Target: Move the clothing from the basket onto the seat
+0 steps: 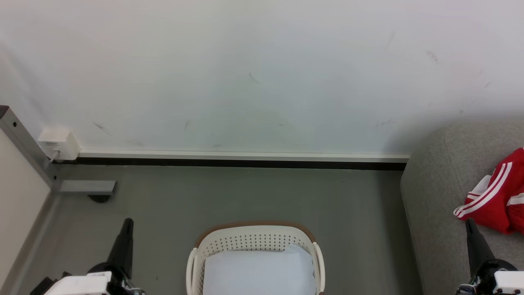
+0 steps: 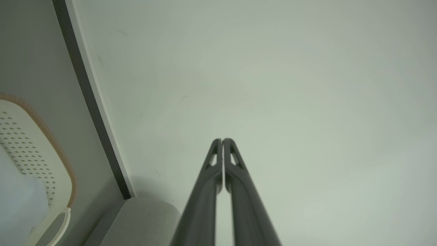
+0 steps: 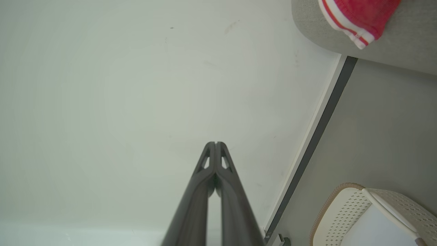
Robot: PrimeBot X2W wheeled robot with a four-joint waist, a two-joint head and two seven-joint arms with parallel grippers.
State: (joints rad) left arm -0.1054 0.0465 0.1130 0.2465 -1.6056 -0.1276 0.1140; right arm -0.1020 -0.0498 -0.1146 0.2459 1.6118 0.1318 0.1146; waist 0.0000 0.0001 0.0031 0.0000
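Clothing (image 1: 501, 196), red with white stripes, lies bunched on the seat (image 1: 434, 192), the grey sofa at the right edge of the head view. It sits near the sofa's rounded end, well apart from the basket. The basket (image 1: 254, 239) stands on the floor straight ahead of the robot, between the two arms. What shows of its inside is taken up by a pale blue-white pad (image 1: 258, 272), though its near end is cut off by the picture's bottom edge. The left gripper (image 1: 128, 223) hangs low to the left of the basket. The right gripper (image 1: 469, 224) points up just below the garment's lower edge. In both wrist views the fingers are pressed together at the tips with nothing between them.

Judged from this, the carrying step looks done or nearly so, with both arms at rest. The next move would call for a check of the basket's hidden near end. Should a garment lie there, one gripper would need to part its fingers, go down inside the rim and pinch the cloth alone, leaving the pad.
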